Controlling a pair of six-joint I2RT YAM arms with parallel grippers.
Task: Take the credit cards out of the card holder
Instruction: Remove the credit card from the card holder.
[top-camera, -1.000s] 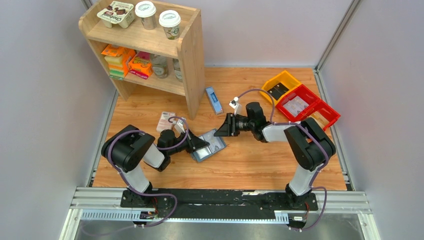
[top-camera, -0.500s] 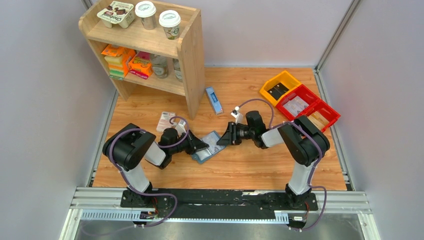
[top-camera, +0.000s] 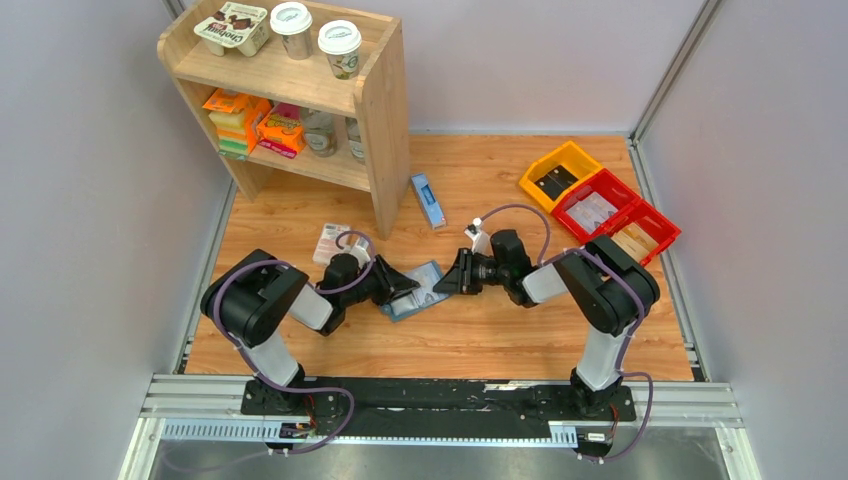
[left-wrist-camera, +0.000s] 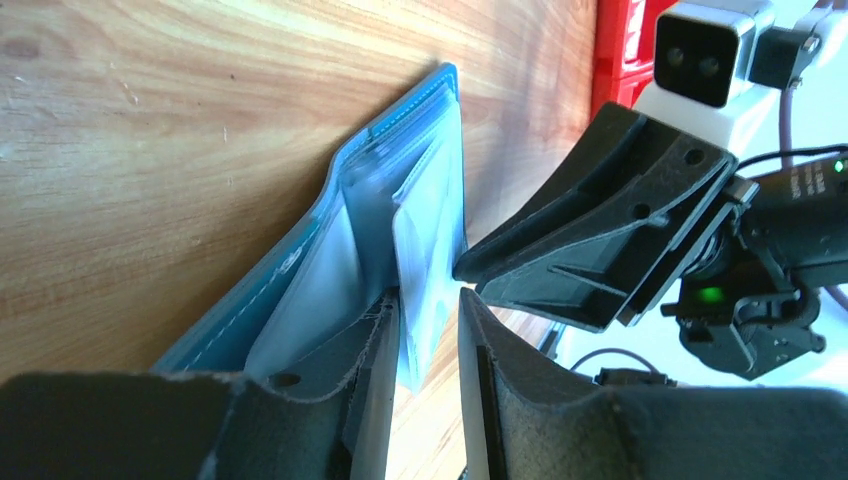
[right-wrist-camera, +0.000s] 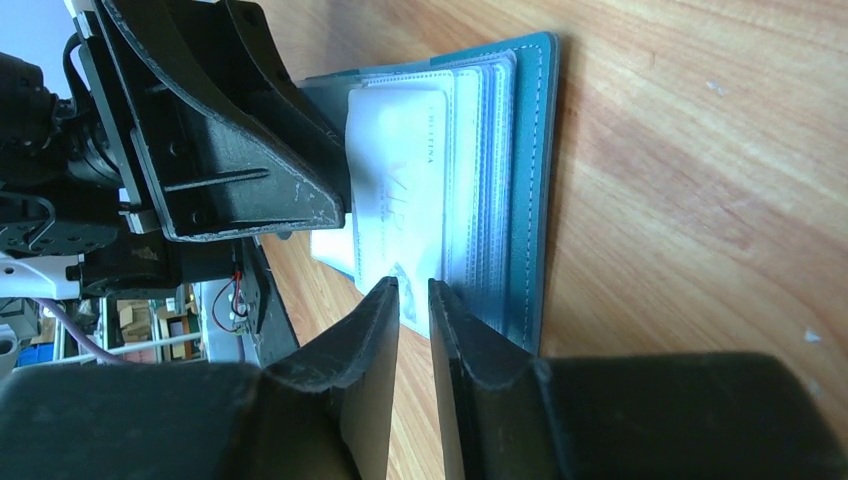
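Observation:
The teal-blue card holder (top-camera: 424, 291) lies open on the wooden table between both arms. My left gripper (top-camera: 406, 288) is at its left side. In the left wrist view the holder (left-wrist-camera: 400, 170) stands edge-on, and a pale inner panel sits in the narrow gap of my left gripper (left-wrist-camera: 425, 295). My right gripper (top-camera: 444, 282) is at the holder's right edge. In the right wrist view its tips (right-wrist-camera: 413, 288) are almost together, touching the near edge of a white card (right-wrist-camera: 395, 180) that lies on top of the holder's pockets (right-wrist-camera: 530, 150).
A wooden shelf unit (top-camera: 380, 110) stands at the back left. A long blue-and-white box (top-camera: 428, 200) lies beside it. A pink-and-white pack (top-camera: 330, 240) lies near my left arm. Yellow (top-camera: 560, 170) and red bins (top-camera: 600, 205) are at the back right.
My right gripper has come down to the holder's right edge. The holder is still in about the same place.

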